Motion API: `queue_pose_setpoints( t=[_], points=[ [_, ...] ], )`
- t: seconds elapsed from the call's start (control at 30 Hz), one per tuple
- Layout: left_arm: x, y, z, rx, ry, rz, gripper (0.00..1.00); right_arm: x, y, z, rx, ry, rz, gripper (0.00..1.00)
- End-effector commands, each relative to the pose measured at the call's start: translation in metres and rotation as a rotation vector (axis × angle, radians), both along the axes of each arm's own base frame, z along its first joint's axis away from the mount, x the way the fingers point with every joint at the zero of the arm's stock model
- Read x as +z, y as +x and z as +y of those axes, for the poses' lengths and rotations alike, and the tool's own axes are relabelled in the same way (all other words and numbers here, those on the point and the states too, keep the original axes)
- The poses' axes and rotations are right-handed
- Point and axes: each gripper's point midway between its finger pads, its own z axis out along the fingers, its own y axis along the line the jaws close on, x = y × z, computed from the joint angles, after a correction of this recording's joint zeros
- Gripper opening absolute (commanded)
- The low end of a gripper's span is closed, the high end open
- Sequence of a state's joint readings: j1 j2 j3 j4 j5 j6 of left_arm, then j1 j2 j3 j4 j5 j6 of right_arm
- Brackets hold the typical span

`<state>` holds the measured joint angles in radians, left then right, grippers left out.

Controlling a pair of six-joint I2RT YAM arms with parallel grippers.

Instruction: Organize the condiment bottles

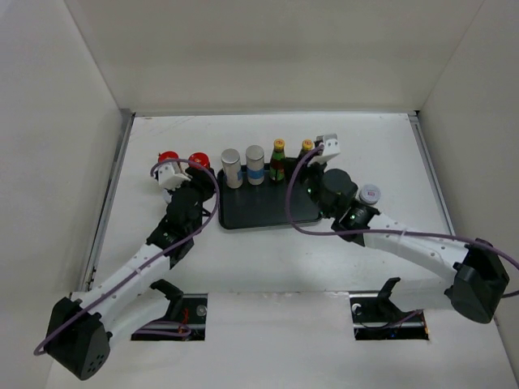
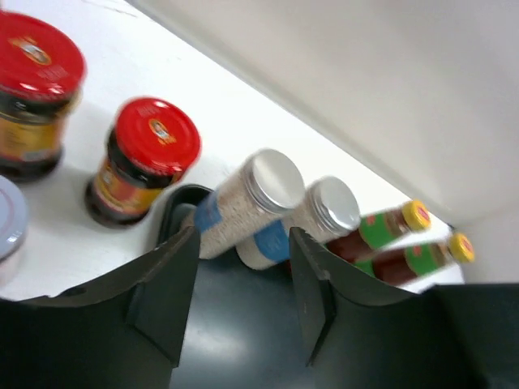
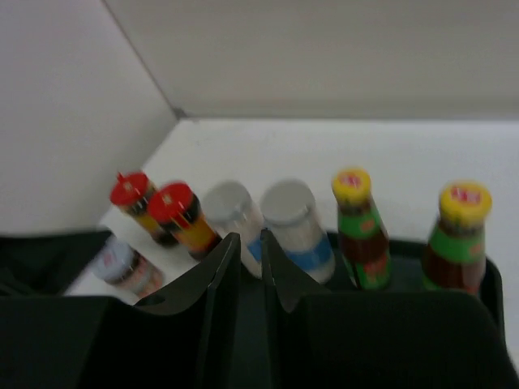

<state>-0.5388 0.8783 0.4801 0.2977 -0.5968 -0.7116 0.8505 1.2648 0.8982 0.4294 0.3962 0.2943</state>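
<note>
Counting across the desk from the left of the overhead view, I find eight containers in four pairs.

Two red-lidded jars stand side by side on the bare desk at the upper left, just outside the left edge of the black tray. One white-lidded jar shows only as a sliver at the left edge of my left wrist view, near the red pair. From overhead I cannot pick it out beside my arm.

My left end effector hangs over the tray's left corner. Its fingers are well apart and nothing is between them.

Along the tray's far edge stand two grey-topped jars, close together. Right of them are two green bottles with yellow caps, all four upright. The near part of the tray is bare.

My right end effector sits over the tray's upper right corner, by the right-hand green bottle. Its fingers are almost together with only a thin slit between them, and it holds nothing.

The second white-lidded jar stands alone on the desk right of the tray, beside my right forearm.
</note>
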Motion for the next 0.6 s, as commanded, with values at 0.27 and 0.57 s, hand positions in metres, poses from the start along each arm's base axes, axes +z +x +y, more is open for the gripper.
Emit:
queue_pose_setpoints(
  t=[0.27,0.57],
  points=[
    [-0.007,0.053,0.03,0.163,0.289,0.258,0.74,-0.091,-0.018,-0.023,0.0,0.048,0.132,0.53],
    [-0.037,0.09,0.039,0.169,0.355,0.378,0.8,-0.099,-0.011,-0.038,-0.04,0.081,0.139,0.73]
  ],
)
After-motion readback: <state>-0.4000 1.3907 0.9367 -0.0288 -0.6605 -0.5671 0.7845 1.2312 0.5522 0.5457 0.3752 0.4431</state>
